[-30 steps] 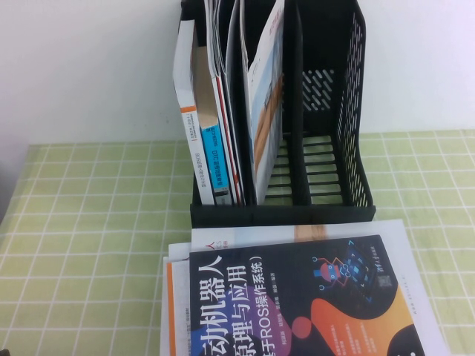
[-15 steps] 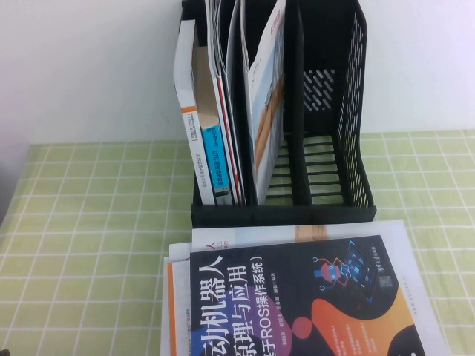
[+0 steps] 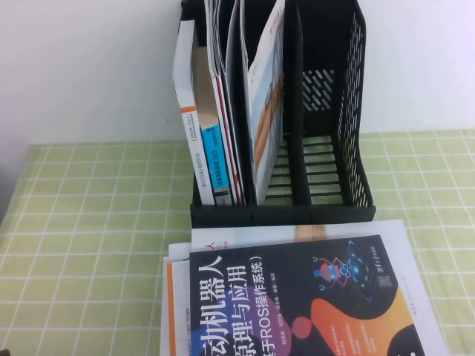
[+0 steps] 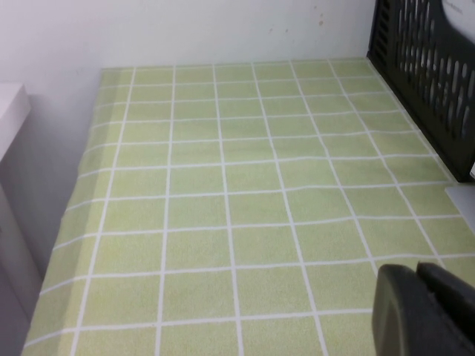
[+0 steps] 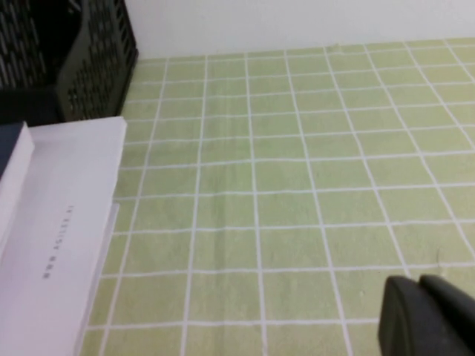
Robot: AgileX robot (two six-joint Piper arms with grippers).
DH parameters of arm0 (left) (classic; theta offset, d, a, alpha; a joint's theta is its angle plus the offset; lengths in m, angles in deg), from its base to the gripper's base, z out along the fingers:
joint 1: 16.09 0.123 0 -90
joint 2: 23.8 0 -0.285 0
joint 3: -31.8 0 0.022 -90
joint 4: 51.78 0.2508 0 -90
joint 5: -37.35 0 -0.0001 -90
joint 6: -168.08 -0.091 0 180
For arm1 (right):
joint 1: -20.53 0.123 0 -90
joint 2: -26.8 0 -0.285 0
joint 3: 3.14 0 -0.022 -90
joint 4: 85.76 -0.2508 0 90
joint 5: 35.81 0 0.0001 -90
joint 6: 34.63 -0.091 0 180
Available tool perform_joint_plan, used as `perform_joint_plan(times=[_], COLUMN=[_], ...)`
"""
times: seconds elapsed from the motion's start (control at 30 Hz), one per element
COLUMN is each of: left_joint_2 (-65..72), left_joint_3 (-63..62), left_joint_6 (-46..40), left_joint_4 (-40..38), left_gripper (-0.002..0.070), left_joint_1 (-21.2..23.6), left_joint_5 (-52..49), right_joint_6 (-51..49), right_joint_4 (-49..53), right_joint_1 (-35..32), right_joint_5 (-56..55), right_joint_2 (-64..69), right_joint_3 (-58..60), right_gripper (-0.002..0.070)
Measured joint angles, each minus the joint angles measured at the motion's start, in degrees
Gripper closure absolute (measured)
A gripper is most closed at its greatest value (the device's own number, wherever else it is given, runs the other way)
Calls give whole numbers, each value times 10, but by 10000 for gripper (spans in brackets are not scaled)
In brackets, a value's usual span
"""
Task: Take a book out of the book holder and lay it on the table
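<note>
The black book (image 3: 297,297) with big white Chinese characters and orange, pink and purple shapes lies flat, cover up, on a stack of white books in front of the book holder (image 3: 326,111). Its dark corner shows in the right wrist view (image 5: 11,148). The black holder stands upright at the back of the green grid table (image 3: 89,222); its rightmost slot is empty. My left gripper (image 4: 414,268) is shut and empty, low over the cloth left of the holder (image 4: 438,74). My right gripper (image 5: 419,280) is shut and empty over the cloth right of the stack. Neither arm shows in the high view.
A white-spined book with an orange band (image 3: 211,159) and a leaning magazine (image 3: 266,104) stand in the holder's left slots. A white book with orange border (image 3: 171,297) lies under the black book; the stack's white pages (image 5: 67,215) show in the right wrist view. A white wall is behind.
</note>
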Motion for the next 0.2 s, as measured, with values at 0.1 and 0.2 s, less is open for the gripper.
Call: perform_joint_plan(times=[0.1, 0.2], left_joint_2=[0, 0], left_joint_3=[0, 0], left_joint_6=[2, 2], left_joint_4=[0, 0], left_gripper=[678, 678], left_joint_1=[0, 0], left_joint_5=[0, 0], right_joint_6=[53, 72], right_joint_4=[-39, -54], right_joint_1=[0, 0], right_joint_5=[3, 6], right_joint_2=[0, 0], right_joint_3=[0, 0], right_gripper=[673, 673])
